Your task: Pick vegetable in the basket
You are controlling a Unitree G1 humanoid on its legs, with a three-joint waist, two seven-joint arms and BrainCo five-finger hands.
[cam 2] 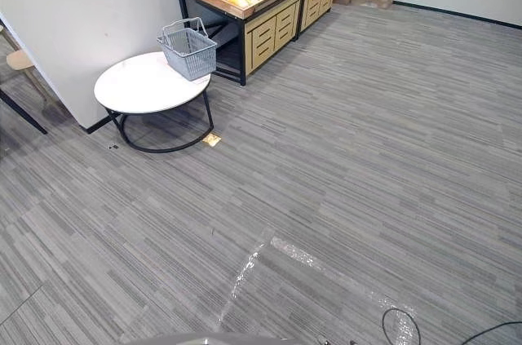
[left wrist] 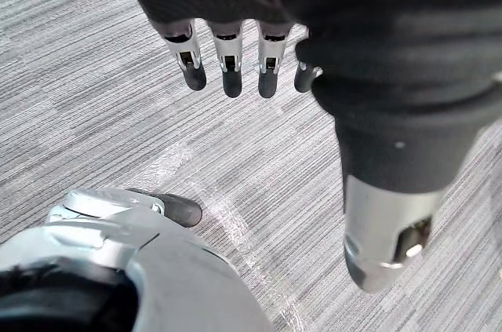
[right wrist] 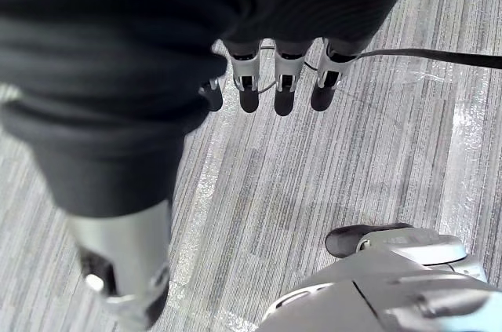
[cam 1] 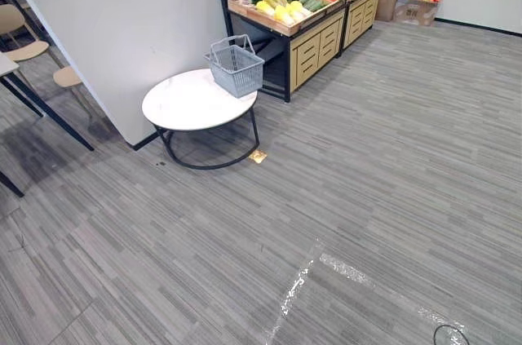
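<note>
My left robot hand (left wrist: 231, 73) and right robot hand (right wrist: 284, 85) hang loose over the floor (left wrist: 102, 104), holding nothing. The vegetables (cam 1: 281, 9) lie on the wooden stand (cam 1: 314, 45), well apart from me; the basket (cam 1: 236, 66) sits at the far rim of the table (cam 1: 181, 107). Walking in, I might bump that table and tip the basket off. I can't make out which vegetables these are, or whether the basket is empty

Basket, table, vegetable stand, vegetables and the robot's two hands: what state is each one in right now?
Basket: upright, nothing visible inside.
Table: standing, bearing the basket at its far edge.
Vegetable stand: trays stocked, drawers shut.
Vegetables: lying in the stand's trays, none picked.
Left hand: open, fingers straight, holding nothing.
Right hand: open, fingers straight, holding nothing.
</note>
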